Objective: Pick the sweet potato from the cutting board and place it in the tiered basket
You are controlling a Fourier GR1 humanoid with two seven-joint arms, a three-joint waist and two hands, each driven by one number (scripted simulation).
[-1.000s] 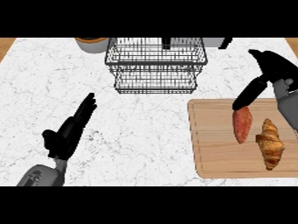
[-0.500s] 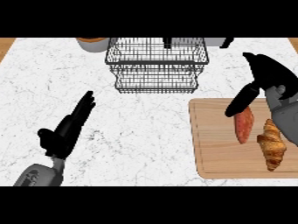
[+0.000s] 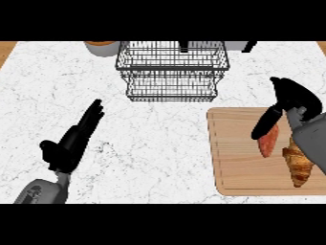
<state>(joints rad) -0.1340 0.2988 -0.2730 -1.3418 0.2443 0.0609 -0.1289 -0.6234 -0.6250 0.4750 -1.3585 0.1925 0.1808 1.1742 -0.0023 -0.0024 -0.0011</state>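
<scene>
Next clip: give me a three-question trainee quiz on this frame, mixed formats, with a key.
1. True or false: the sweet potato lies in the tiered basket.
2. Which lies nearer the cutting board's right edge? A) the sweet potato B) the croissant
3. Fill in: the hand above the sweet potato is the robot's ____ hand.

Key:
1. False; it lies on the cutting board.
2. B.
3. Right: the right hand is open there, while the left hand rests open over the counter.

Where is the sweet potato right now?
Head view, right side: the sweet potato lies on the cutting board, just left of the croissant, with the right hand directly above it.
</scene>
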